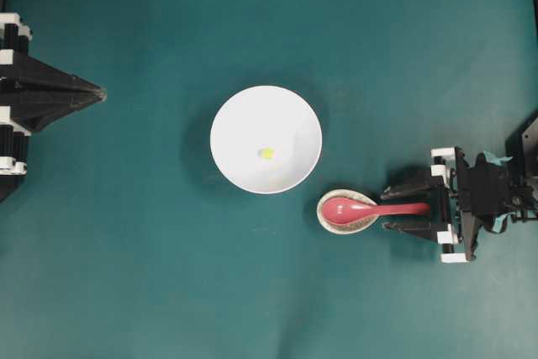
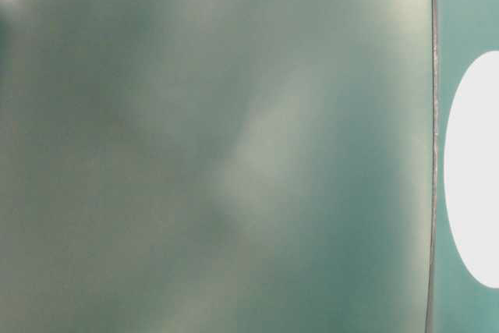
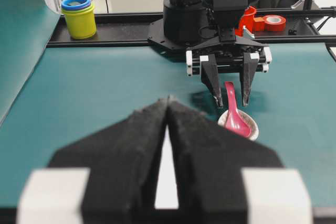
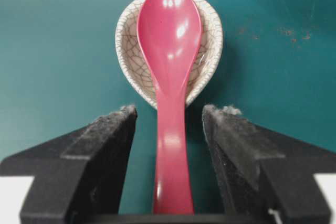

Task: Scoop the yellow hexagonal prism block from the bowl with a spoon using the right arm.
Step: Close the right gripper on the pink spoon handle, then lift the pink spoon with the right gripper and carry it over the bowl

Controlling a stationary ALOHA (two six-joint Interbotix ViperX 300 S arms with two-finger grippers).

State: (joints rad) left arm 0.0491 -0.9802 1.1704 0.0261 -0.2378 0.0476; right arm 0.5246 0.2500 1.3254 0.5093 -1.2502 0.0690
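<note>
Quick headcount: there was one white bowl (image 1: 266, 139) in the middle of the overhead frame, with one tiny yellow block (image 1: 266, 153) in it. One pink-red spoon (image 1: 370, 208) lay to the lower right of that, on one speckled spoon rest (image 1: 330, 218). Two black robot arms were in that frame, one at the left edge (image 1: 34, 98) and one at the right edge (image 1: 471, 199). In the left wrist view there was one stack of cups (image 3: 79, 17) at upper left and one red tape roll (image 3: 274, 22) at upper right.

Yellow block (image 1: 266, 154) lies in white bowl (image 1: 252, 115); pink spoon (image 1: 370, 208) rests nearby.
</note>
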